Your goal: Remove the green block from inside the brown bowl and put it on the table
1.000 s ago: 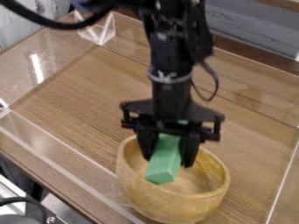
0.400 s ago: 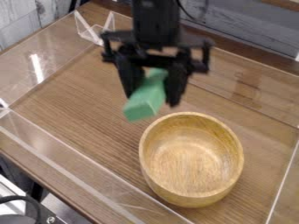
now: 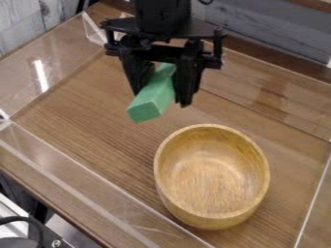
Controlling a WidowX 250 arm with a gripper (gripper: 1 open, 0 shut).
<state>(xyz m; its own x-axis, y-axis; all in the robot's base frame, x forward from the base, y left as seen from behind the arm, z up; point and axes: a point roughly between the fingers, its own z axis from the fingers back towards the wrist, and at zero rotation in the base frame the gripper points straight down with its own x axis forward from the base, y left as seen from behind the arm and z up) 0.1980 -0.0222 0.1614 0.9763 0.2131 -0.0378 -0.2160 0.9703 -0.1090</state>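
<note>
Green block [image 3: 153, 94] is held clamped between the black fingers [image 3: 137, 79], tilted, in the upper middle of the frame, above the worktop [image 3: 77, 131]. The brown bowl [image 3: 212, 177] is seen at the lower right, apart from the block.

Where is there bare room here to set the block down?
The widest bare patch of table lies left of the bowl in the picture, inside the clear left wall. Another strip runs right of the bowl. It is crowded beneath the claw, where the green block hangs.
</note>
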